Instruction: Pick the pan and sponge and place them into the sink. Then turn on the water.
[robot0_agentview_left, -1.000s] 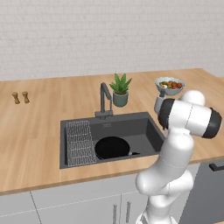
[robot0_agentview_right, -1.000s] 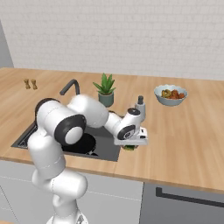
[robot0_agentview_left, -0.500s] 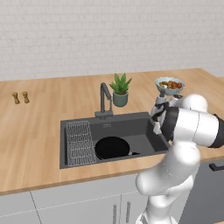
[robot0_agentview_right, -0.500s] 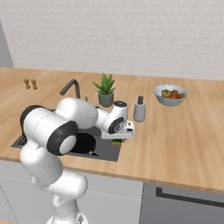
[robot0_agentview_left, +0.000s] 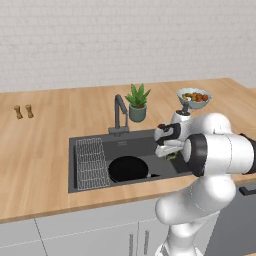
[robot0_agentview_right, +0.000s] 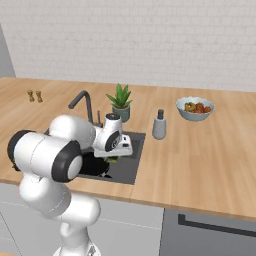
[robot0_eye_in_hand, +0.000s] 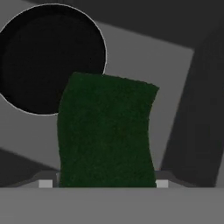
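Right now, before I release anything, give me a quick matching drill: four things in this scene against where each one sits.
Things:
1. pan
2. sponge
3. fruit bowl
4. potted plant

Places:
A. on the counter behind the sink, beside the faucet
B. lying in the sink basin
C. between the end effector fingers, above the sink
D. on the counter at the far right

Pairs: 1-B, 2-C, 3-D, 4-A
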